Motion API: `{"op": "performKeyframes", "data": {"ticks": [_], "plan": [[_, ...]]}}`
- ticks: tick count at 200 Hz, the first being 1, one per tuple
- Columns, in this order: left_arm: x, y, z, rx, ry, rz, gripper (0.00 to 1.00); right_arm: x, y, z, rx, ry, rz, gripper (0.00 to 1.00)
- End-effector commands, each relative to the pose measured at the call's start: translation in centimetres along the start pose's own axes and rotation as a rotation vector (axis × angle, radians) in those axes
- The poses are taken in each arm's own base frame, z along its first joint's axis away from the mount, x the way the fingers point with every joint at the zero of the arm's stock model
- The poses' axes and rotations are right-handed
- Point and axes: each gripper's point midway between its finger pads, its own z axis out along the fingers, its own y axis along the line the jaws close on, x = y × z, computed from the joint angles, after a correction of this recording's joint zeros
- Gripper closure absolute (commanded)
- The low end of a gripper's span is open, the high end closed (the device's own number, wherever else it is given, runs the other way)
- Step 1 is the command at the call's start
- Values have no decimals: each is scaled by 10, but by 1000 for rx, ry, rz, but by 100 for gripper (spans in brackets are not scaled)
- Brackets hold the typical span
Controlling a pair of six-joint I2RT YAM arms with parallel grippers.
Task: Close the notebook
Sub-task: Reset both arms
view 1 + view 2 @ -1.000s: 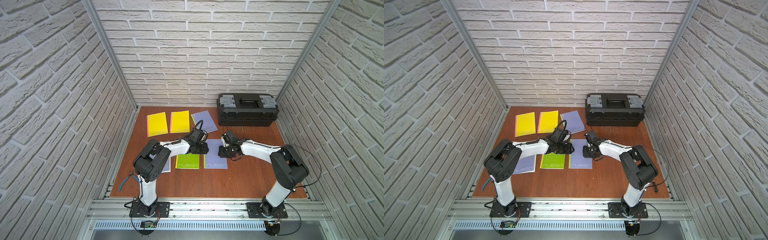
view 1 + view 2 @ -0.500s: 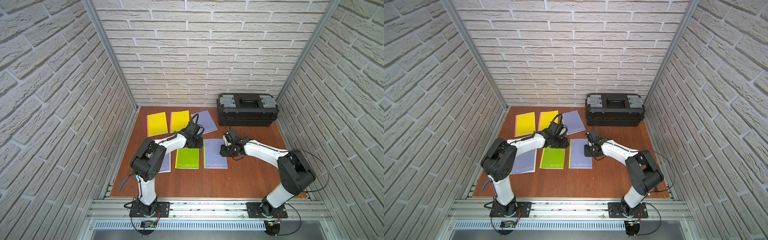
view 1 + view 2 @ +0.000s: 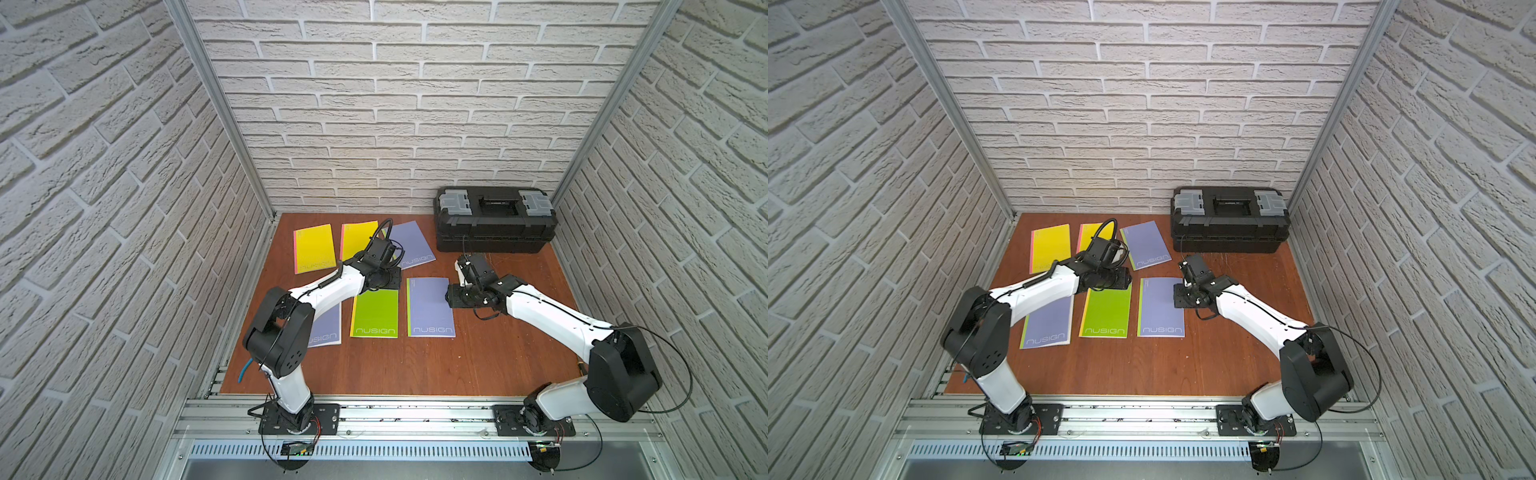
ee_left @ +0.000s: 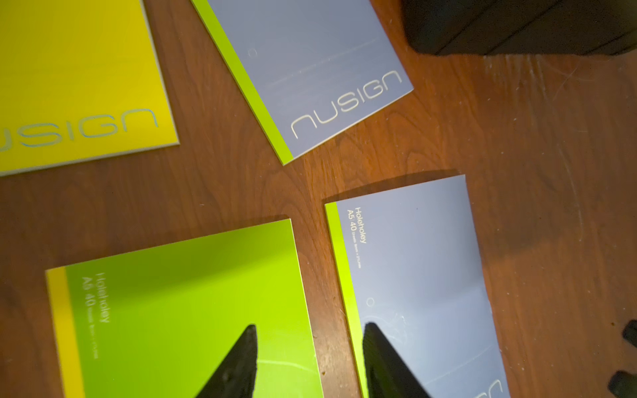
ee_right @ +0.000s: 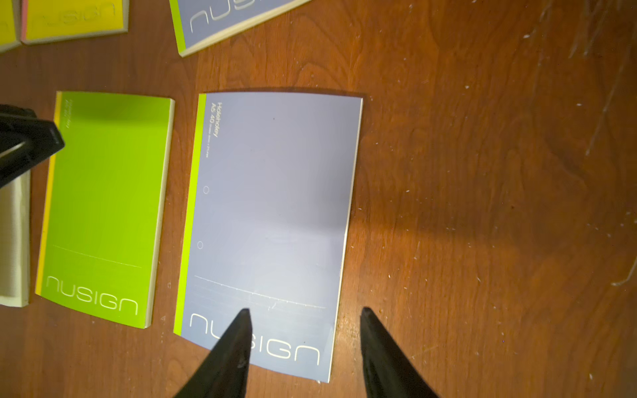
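- Both arms have shifted since a second ago: the left gripper [image 3: 388,279] has drawn back toward the far left, and the right arm's elbow has swung outward while the right gripper [image 3: 455,293] stays at nearly the same spot.
- Task item: the purple notebook [image 3: 430,305] lies closed on the table [image 3: 415,365], cover down over the pages and logo toward the robot. It sits just beside the green notebook [image 3: 374,313], with a narrow strip of bare wood between them.
- Left gripper: in the left wrist view the fingers [image 4: 241,361] stand apart and released, with nothing between them. One finger is over the green notebook and the other is over the purple notebook, so they straddle the gap.
- Right gripper: in the right wrist view the fingers [image 5: 234,344] stand apart and grasp nothing. One finger is over the logo corner of the purple notebook and the other is over bare wood beside its free edge.
- Other items, all closed:
- a tilted purple notebook [image 3: 411,245] and two yellow notebooks [image 3: 314,248] along the far side;
- a fourth purple one, the near-left notebook [image 3: 1046,324], partly under the left arm;
- a black toolbox [image 3: 494,220] in the far right corner.
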Motion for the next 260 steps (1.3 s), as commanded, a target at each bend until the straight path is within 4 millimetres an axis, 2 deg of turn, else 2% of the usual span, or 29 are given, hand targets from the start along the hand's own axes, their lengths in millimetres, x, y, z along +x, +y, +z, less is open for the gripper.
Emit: {"op": "performKeyframes", "data": {"ticks": [1, 34, 70, 117, 160, 172, 202, 237, 260], "plan": [[-10, 12, -28, -62, -70, 32, 46, -7, -6, -20, 25, -68, -15, 44], [-19, 25, -66, -135, -153, 50, 42, -13, -10, -36, 37, -120, -16, 35], [-24, 39, -102, -193, -235, 59, 34, -19, -14, -46, 53, -166, -20, 17], [-20, 61, -134, -260, -275, 63, 18, -27, -20, -58, 72, -220, -31, 0], [-17, 81, -156, -301, -294, 36, 9, -31, -29, -67, 120, -228, -49, 1], [-17, 87, -163, -317, -293, 25, 2, -32, -32, -70, 127, -229, -44, 1], [-14, 104, -178, -351, -281, -23, 2, -36, -45, -78, 162, -230, -20, 0], [-16, 121, -191, -387, -277, -71, 2, -45, -76, -91, 267, -232, 51, 0], [-20, 141, -195, -426, -269, -122, 2, -53, -91, -100, 282, -254, 95, 0]]}}
